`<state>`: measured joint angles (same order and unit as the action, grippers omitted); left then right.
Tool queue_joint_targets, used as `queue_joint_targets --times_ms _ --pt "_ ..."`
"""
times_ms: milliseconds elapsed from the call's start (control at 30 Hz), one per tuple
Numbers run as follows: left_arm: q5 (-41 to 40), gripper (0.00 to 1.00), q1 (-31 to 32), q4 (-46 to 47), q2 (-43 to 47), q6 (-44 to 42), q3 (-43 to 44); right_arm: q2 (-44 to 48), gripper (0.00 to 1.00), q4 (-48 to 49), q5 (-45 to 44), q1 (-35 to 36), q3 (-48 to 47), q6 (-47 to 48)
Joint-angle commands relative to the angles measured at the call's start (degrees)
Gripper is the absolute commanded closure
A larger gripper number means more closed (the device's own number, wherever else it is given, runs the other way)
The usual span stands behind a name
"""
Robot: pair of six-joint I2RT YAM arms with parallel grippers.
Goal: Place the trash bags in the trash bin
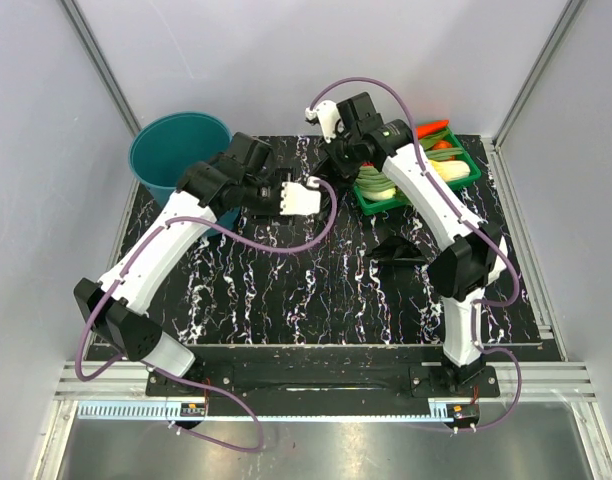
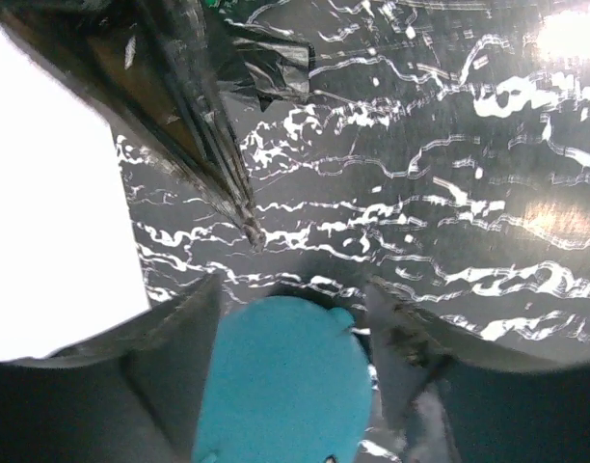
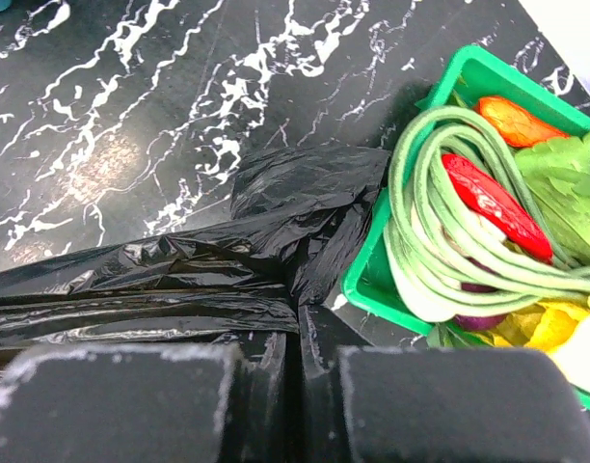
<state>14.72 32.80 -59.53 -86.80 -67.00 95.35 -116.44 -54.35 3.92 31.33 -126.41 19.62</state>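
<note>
Black bag (image 3: 276, 222) hangs crumpled above the tabletop (image 3: 131, 116) near the green tray (image 3: 372, 285), centre of the right wrist view, a fold pinched between the right fingers (image 3: 131, 395). Left fingers (image 2: 170, 357) stand spread, teal bin (image 2: 276, 376) showing between them at bottom.

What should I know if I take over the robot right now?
Left hand: open, holding nothing.
Right hand: shut on the thin glossy black plastic trash bag, which hangs above the table near the shallow green rectangular vegetable tray.
Round teal plastic trash bin: far left corner, no bag seen inside.
Done: bag gripped.
Left: carry it over to the bin and drop it in.
</note>
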Motion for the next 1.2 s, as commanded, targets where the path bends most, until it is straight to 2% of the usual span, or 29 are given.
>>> queue_joint_targets --times_ms 0,100,233,400,533,800,1167 --pt "2.77 0.22 -0.98 10.03 0.41 11.87 1.32 4.38 0.92 1.17 -3.57 -0.66 0.28 -2.04" --pt "4.7 0.11 -2.73 15.12 0.32 20.91 2.64 6.22 0.92 4.15 -6.55 -0.05 3.61 -2.48" --pt "8.74 0.05 -5.81 22.77 -0.29 35.68 3.44 8.42 0.92 8.46 -8.84 0.66 7.4 -3.88" --pt "14.54 0.02 -7.04 29.55 -1.87 50.71 3.52 9.57 0.92 11.19 -9.72 1.8 9.69 -5.2" --pt "17.27 0.01 -7.22 33.85 -3.98 59.25 3.62 9.39 0.92 11.28 -10.08 2.15 9.69 -6.34" --pt "13.59 0.01 -7.31 38.43 -6.0 63.93 1.6 9.48 0.92 11.46 -9.72 2.24 9.34 -7.75" --pt "9.19 0.11 -6.78 43.88 -6.09 64.19 -4.56 9.57 0.92 11.46 -9.02 2.42 8.55 -9.86"
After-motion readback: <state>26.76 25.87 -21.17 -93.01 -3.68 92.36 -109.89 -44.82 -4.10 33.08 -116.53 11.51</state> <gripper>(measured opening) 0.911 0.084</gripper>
